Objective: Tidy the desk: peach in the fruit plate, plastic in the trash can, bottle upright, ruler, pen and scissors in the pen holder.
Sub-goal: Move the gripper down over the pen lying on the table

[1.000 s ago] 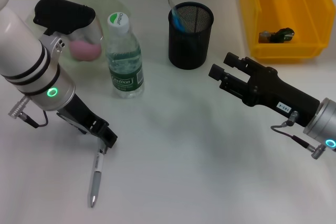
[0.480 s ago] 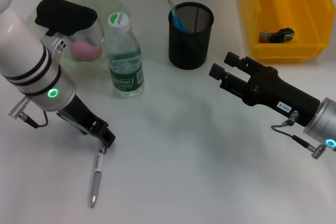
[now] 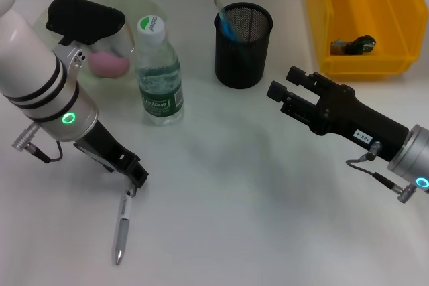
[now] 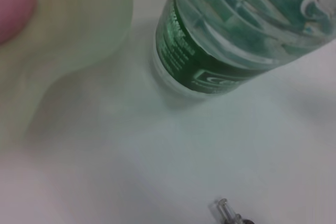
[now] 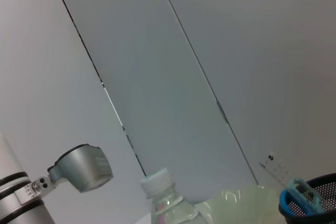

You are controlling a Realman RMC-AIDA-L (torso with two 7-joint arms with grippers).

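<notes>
White bench [image 3: 268, 232]: pen [image 3: 122, 228] lies lengthwise, cap end touching our left gripper [image 3: 136, 180], tip pointing away. Jaws' state, we can't tell. Right gripper [image 3: 281, 92] released, well apart.

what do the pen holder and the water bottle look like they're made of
Pen holder: black metal mesh, probably; fine see-through grid, matte. Bottle: clear glossy plastic, ribbed wall you can see through, green label, white cap that also looks plastic.
</notes>
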